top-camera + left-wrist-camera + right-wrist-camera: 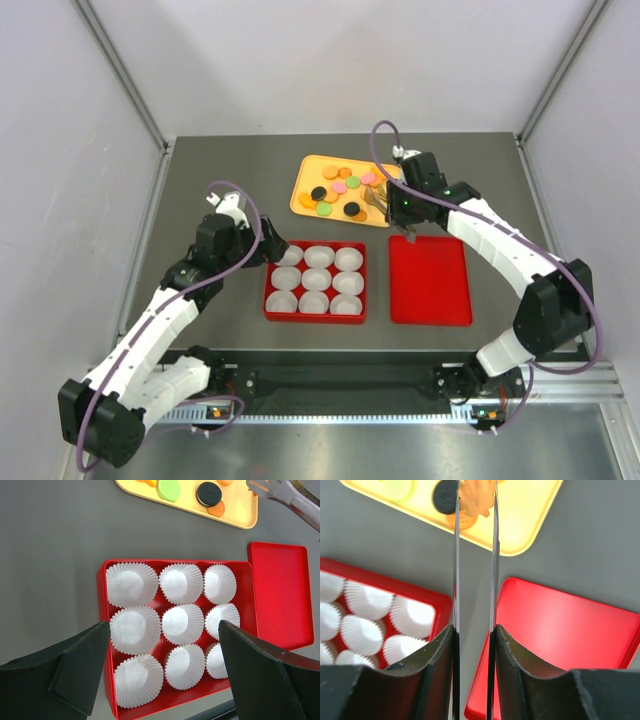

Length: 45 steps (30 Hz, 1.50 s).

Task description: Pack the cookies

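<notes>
Top external view, entries running left to right, every place given from the red box.

1. Left end effector: just beside the box's far left corner. It is released, its fingers spread wide and holding nothing. The left wrist view looks down between them onto the box.
2. Red box: sits on the desk and holds nine white paper cups in three rows of three. No cup has a cookie in it.
3. Yellow tray: beyond the box's far edge, with a strip of desk between them. The cookies lie flat and scattered on it, mostly orange, some pink, green and black. They are round discs, so there is no long axis to line up with.
4. Tongs: over the tray's right end, their long axis running from the right arm in toward the cookies. In the right wrist view an orange shape shows between the tips, but I cannot tell whether it is gripped.
5. Right end effector: beyond the box's far right corner, clenched on the tongs' handles. The cookies lie straight ahead of it, so this looks like the nearer arm.
6. Red lid: flat, just beside the box's right side, with a narrow gap between.

Room for moving: the likely carry runs from the tray over the desk strip and the box's far rim. The left end effector crowds the left column of cups.
</notes>
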Motion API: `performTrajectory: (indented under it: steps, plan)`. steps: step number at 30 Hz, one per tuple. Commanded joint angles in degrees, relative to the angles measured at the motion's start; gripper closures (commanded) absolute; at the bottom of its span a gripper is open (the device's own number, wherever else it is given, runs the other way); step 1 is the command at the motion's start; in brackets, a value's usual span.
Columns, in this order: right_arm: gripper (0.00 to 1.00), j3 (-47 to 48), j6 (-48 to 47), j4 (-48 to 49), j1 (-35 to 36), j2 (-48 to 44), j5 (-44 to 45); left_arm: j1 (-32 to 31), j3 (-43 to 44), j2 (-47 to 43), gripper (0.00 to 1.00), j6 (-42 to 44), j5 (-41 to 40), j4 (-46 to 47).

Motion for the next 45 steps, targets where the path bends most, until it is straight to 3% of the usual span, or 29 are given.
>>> performTrajectory:
  steps: [1,11,21,32,45]
  plan:
    - [0.72,3.43,1.45,-0.06,3.04,-5.63,-1.58,-0.15,3.57,0.14,0.06,1.17,-1.55,0.37]
    - [0.72,3.52,3.92,0.55,18.42,-7.22,1.14,-0.06,9.11,1.02,0.06,2.31,-10.51,-2.89]
    - [0.73,6.42,4.89,3.53,30.47,2.26,1.94,0.64,12.89,1.19,0.02,3.02,-21.41,-9.12]
    - [0.73,7.92,5.24,5.47,31.44,8.16,1.85,3.36,11.58,-1.70,0.02,4.60,-19.75,-10.62]
    - [0.59,8.27,4.98,5.56,31.53,8.69,3.78,3.54,9.47,-2.59,0.02,4.87,-17.55,-9.57]
